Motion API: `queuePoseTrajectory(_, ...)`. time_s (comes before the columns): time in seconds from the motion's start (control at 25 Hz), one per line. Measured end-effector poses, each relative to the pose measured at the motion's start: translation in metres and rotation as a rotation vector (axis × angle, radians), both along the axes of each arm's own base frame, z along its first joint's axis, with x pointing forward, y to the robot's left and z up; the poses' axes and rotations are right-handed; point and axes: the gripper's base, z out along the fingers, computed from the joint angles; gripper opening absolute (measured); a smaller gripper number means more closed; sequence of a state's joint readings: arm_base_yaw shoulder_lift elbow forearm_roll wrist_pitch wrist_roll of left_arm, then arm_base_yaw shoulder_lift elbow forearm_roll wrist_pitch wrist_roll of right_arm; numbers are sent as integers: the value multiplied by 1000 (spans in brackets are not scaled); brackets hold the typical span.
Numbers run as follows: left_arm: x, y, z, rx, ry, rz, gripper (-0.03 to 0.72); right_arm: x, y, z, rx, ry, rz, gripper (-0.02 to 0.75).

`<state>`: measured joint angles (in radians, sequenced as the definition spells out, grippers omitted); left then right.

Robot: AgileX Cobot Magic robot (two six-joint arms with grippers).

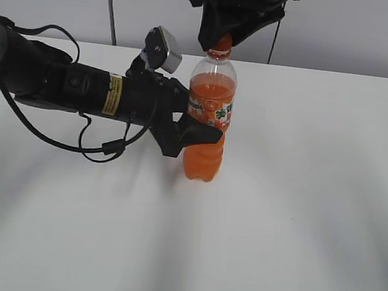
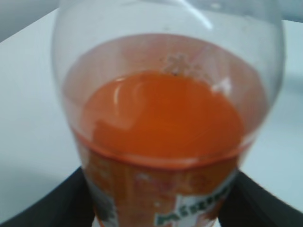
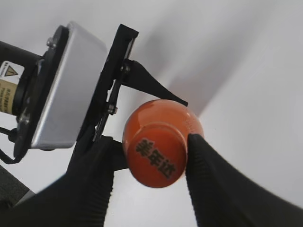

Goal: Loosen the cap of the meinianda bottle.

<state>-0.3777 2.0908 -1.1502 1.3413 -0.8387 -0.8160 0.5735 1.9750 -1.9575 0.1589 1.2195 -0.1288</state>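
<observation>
Two grippers at the meinianda bottle [image 1: 209,119], standing upright near the centre of the white table [image 1: 297,219].

We cannot see the right gripper [image 1: 222,41] whole: the frame's 12 o'clock edge cuts it off, and it hides much of the cap [image 3: 158,150]. From its wrist we see the fingers [image 3: 210,184] flanking the orange cap at 3 and 9 o'clock, the right one touching; firm clamping we cannot tell. The left gripper [image 1: 199,129], reaching in from 9 o'clock, is clamped on the bottle's labelled body. The clear bottle holds orange drink; the cap bears dark characters.
</observation>
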Motion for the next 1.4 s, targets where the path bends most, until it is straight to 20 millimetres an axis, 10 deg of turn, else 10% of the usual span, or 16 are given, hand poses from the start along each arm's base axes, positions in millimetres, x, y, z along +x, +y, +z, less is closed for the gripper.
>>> queuePoseTrajectory(0.4,0,0,0,0,0,0,436,0,0,0,-34,-42,103,271)
queuePoseTrajectory(0.84,0,0,0,0,-3,-2,436,0,0,1,-255,-336,860,271)
queuePoseTrajectory(1.4,1,0,0,-3,5,9,436,1,-3,3,-437,-500,1284,260)
